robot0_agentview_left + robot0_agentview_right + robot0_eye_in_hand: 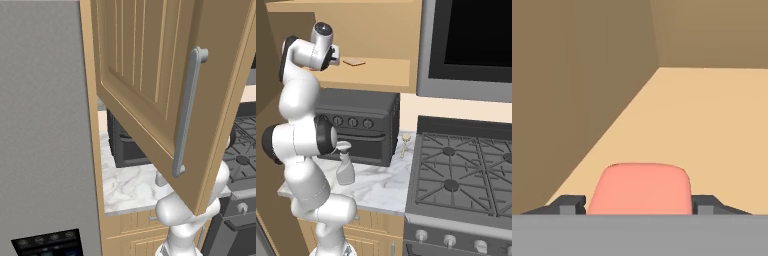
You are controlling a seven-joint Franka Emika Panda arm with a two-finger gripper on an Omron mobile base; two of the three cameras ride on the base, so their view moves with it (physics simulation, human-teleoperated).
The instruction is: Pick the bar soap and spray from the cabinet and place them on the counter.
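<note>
arm (303, 172): glossy white, chunky rounded segments, kinda bulbous like stacked blobs
joints: dark charcoal rings and caps between the white shells, one big round one mid-arm
wrist end: white cylinder with a small dark round cap on top
fingertips (572, 204): small, dark grey, blocky with squared-off edges
markings: small dark marks on the white base

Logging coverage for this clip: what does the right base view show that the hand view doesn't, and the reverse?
Right base alone: the spray standing on the counter, the toaster oven, the stove, and the arm reaching into the cabinet. Hand view alone: the claw with its fingertips on either side of a pink soap, seen close up. Both share the tan cabinet shelf.
</note>
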